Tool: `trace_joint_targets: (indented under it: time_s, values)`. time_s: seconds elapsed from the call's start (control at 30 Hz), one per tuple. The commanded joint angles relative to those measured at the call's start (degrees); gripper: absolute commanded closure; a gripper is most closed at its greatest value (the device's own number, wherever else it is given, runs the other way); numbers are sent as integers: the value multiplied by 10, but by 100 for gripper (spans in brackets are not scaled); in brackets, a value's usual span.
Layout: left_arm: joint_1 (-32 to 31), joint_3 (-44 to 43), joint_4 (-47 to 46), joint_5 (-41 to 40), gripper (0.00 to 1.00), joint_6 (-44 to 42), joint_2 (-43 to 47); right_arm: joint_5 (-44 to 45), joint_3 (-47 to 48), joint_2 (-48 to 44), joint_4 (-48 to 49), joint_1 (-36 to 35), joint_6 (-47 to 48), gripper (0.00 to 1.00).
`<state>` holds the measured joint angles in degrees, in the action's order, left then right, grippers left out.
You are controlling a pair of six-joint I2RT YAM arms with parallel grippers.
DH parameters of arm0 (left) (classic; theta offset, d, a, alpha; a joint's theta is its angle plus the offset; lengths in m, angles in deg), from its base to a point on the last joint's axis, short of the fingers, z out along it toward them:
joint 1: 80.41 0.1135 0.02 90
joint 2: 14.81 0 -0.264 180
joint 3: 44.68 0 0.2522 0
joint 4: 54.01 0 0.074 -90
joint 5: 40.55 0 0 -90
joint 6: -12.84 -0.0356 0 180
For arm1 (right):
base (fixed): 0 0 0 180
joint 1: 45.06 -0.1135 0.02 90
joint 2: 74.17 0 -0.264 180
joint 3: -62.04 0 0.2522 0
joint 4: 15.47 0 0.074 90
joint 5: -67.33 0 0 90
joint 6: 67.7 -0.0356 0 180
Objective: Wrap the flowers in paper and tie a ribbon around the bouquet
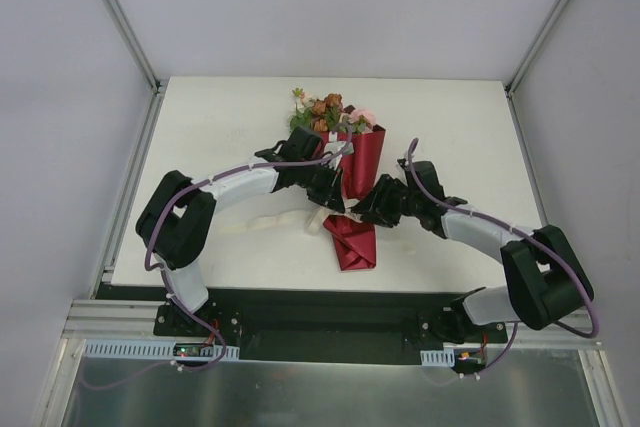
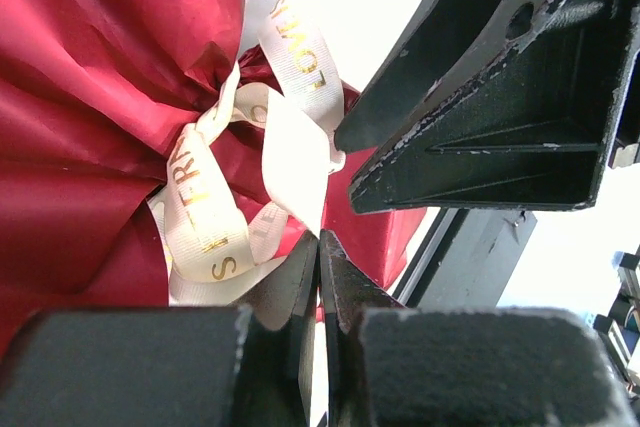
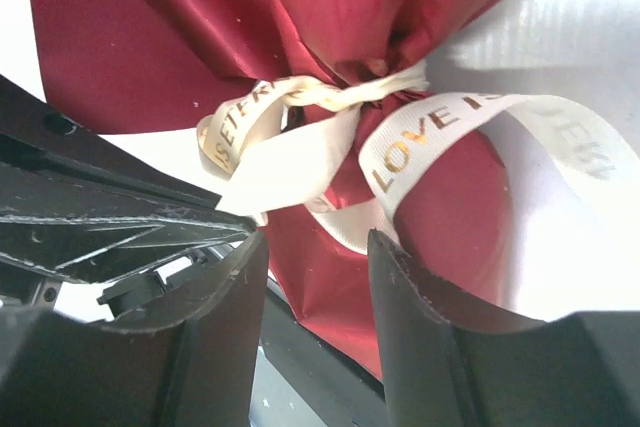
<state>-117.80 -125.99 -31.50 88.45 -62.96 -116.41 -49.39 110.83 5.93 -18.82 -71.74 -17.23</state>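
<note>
Roughly, bouquet lies near-to-far, flowers farthest.

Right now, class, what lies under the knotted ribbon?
Gathered dark red paper, pinched where the ribbon is tied round it. The stems of the flowers cannot be seen there: the paper covers them.

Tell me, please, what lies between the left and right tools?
The waist of the bouquet: dark red paper gathered under the ribbon knot. The top view shows it between left tool and right tool; both wrist views show the knot.
</note>
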Motion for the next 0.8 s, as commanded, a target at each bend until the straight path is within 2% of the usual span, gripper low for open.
trace_joint_targets:
  time_s: [0.0,0.17,0.23,0.27,0.3,0.37,0.47,0.53,0.57,0.77]
  values:
    - [3,4,-14,20,100,1,30,26,20,-43,-71,9,27,52]
    - [3,7,-15,27,100,0,28,39,43,-75,-130,10,17,45]
    - [3,8,-16,31,100,2,25,35,35,-90,-127,9,-35,33]
    - [3,8,-19,32,100,3,26,29,28,-93,-115,10,-63,22]
    - [3,10,-20,32,100,3,27,28,24,-96,-107,10,-86,18]
    - [3,14,-22,32,100,3,33,27,33,-90,-107,12,-142,15]
    - [2,15,-22,35,100,0,40,8,35,-67,-81,10,-223,14]
    - [2,19,-23,38,100,-5,44,13,33,-59,-58,7,-258,18]
    - [2,21,-23,36,100,-5,45,18,24,-57,-60,5,-297,24]
    - [0,23,-27,45,100,-8,44,26,35,-25,-40,3,-353,31]
